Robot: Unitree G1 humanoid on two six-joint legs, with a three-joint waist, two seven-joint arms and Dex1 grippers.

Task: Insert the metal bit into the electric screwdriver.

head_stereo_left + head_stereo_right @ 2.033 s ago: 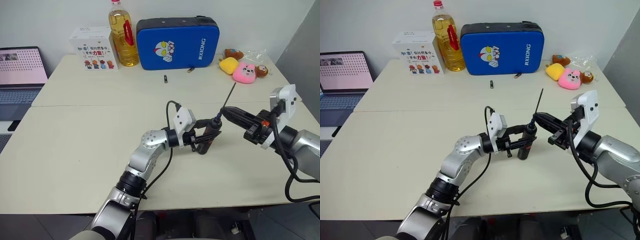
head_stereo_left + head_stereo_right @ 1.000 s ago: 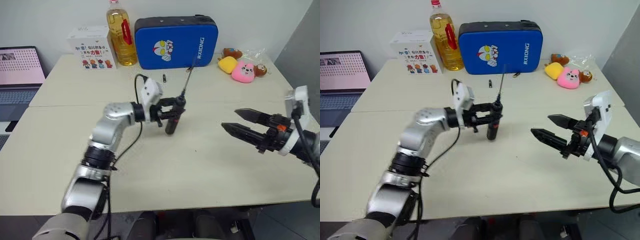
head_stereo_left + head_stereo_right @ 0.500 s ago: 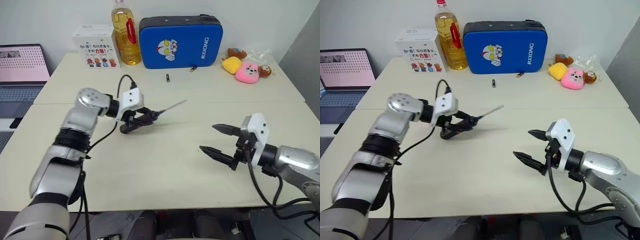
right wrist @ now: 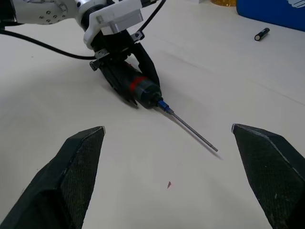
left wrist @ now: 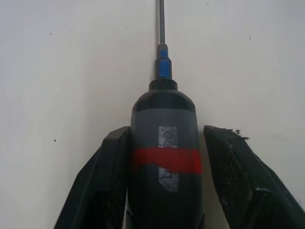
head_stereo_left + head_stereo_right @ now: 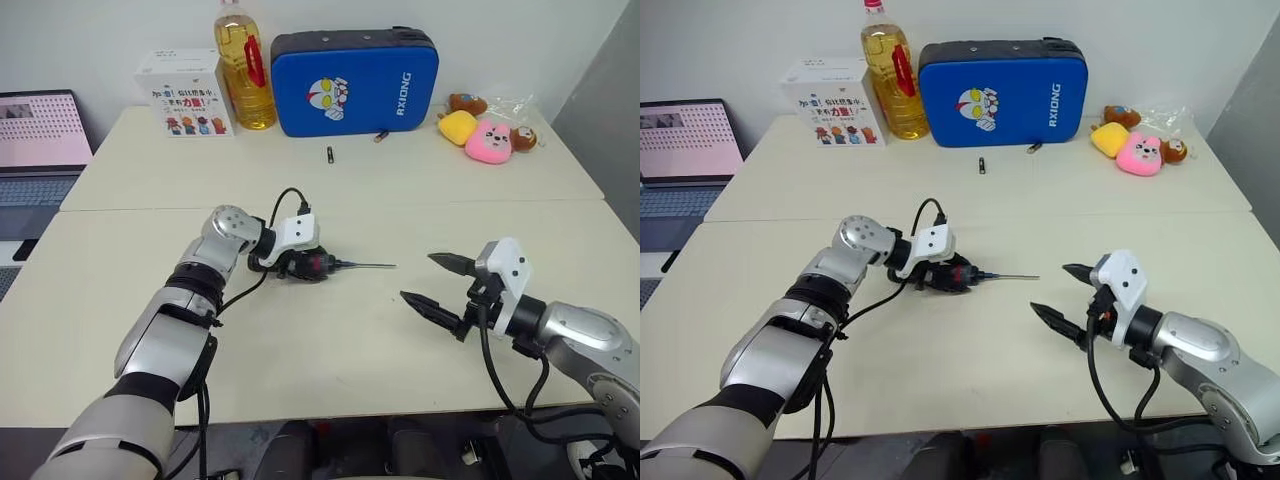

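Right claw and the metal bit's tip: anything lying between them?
Nothing; bare tabletop separates the open right claw from the metal bit, seen in the right wrist view.

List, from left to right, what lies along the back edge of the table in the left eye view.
Laptop → white box → oil bottle → blue case → yellow plush toy → pink plush toy.

Silver-grey jointed arms, black bands at the joints. White boxy wrist housings, looped black cables. Left claw (image 6: 300, 266) and right claw (image 6: 432, 283): black, tapered, pointed fingers, textured inner pads (image 4: 84, 157).
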